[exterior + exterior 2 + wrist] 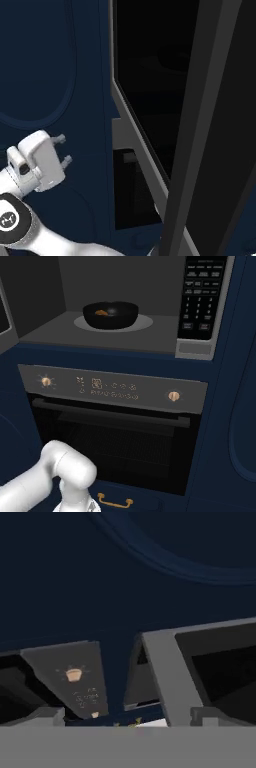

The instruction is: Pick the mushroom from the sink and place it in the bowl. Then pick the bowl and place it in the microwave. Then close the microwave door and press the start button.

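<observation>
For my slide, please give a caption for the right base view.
Bowl with mushroom inside the open microwave, above the oven.

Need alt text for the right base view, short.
A black bowl holding a small tan mushroom sits on the round plate inside the open microwave, whose button panel is at the right. Below is a dark oven with two brass knobs, and the robot's white arm rises at lower left.

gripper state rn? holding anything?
Gripper: open, fingers apart and holding nothing, out in front of the dark blue cabinet panel.
</observation>
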{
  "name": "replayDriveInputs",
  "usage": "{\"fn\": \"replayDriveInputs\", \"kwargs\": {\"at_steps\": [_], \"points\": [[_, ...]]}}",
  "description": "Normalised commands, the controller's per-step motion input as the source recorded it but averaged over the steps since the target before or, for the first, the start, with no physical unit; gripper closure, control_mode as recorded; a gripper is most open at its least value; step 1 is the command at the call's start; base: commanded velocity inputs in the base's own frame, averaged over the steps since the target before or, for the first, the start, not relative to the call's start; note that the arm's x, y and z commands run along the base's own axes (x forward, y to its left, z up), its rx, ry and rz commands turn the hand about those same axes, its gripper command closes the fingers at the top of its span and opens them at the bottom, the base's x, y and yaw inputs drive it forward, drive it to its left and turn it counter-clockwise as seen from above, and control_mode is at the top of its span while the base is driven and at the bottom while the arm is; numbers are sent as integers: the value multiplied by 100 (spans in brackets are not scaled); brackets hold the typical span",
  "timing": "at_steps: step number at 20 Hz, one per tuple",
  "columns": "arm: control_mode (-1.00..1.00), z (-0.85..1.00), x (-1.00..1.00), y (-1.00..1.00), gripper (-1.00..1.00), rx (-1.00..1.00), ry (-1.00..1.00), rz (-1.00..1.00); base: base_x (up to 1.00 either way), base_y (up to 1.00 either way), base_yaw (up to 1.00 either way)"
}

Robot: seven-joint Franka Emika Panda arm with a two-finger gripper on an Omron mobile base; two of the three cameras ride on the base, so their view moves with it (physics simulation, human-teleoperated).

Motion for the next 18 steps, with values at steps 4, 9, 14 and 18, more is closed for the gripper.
{"fn": "replayDriveInputs", "kwargs": {"at_steps": [4,9,14,18], "points": [[-100,10,17,-100,-100,65,0,22,0,0,0],[-100,6,21,-100,-100,62,-1,24,0,0,0],[-100,1,24,-100,-100,58,-8,24,0,0,0],[-100,6,24,-100,-100,46,-28,16,0,0,0]]}}
